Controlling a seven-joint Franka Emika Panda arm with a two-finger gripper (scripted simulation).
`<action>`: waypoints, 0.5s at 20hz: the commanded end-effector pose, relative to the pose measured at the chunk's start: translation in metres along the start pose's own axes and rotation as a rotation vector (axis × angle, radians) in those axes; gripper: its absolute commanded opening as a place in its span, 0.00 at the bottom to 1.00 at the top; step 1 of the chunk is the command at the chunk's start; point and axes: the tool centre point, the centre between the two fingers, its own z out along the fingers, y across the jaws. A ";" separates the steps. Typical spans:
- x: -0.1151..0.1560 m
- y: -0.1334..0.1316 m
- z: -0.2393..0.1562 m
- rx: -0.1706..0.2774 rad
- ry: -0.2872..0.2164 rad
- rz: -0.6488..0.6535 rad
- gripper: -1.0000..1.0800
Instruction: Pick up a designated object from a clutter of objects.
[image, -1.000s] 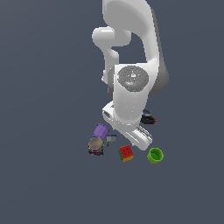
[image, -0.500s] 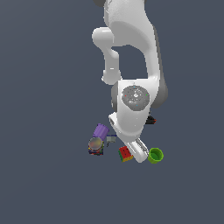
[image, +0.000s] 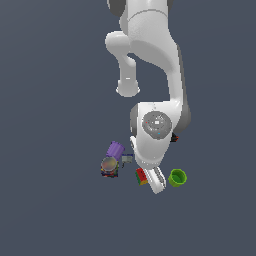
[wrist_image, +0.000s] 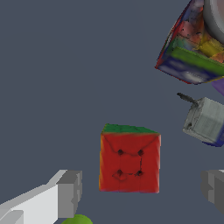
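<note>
Approach done, grasp not yet made: the small red, green and yellow grid-lined cube (wrist_image: 130, 159) sits on the dark grey floor (image: 50, 200), partly hidden behind the white arm's hand (image: 156, 177) in the exterior view, between the small green cup (image: 177, 177) and the round multicoloured can (image: 109, 165). The grey-fingered gripper (wrist_image: 142, 193) is spread wide and holds nothing, its fingers either side of the cube, not touching. Left, judging from this: lower, close, lift.
</note>
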 end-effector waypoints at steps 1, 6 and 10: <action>0.000 -0.002 0.005 0.001 0.002 0.029 0.96; -0.001 -0.003 0.011 0.001 0.003 0.058 0.96; -0.001 -0.003 0.011 0.001 0.003 0.056 0.96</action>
